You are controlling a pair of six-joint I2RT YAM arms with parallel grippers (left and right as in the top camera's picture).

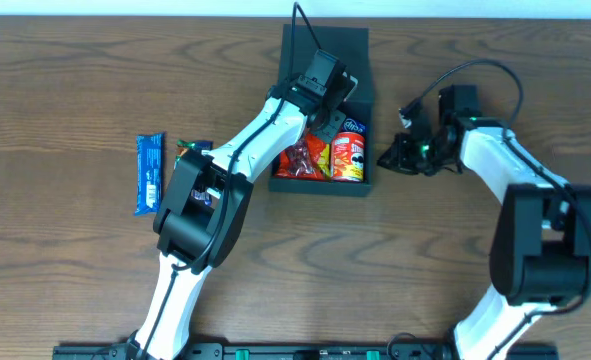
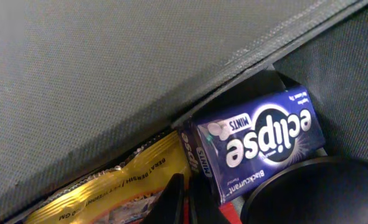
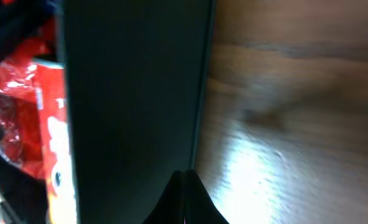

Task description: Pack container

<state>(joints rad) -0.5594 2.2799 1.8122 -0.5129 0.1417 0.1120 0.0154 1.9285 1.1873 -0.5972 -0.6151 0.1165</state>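
Note:
The dark container (image 1: 365, 185) stands at the back centre with its flap lid (image 1: 325, 50) raised behind it. Inside lie a red snack packet (image 1: 300, 160), a red can (image 1: 348, 155) and a blue Eclipse mints box (image 2: 264, 140). My left gripper (image 1: 325, 118) is inside the container, shut and empty in the left wrist view (image 2: 187, 202), over a yellow packet (image 2: 109, 193) beside the mints. My right gripper (image 1: 387, 158) is shut (image 3: 185, 196), its tips at the container's outer right wall (image 3: 134, 93).
A blue snack bar (image 1: 149, 175) lies on the wooden table (image 1: 65, 100) at the left. A small dark packet (image 1: 190, 148) lies next to it, partly under my left arm. The can's black lid (image 2: 314, 193) sits right of my left fingers.

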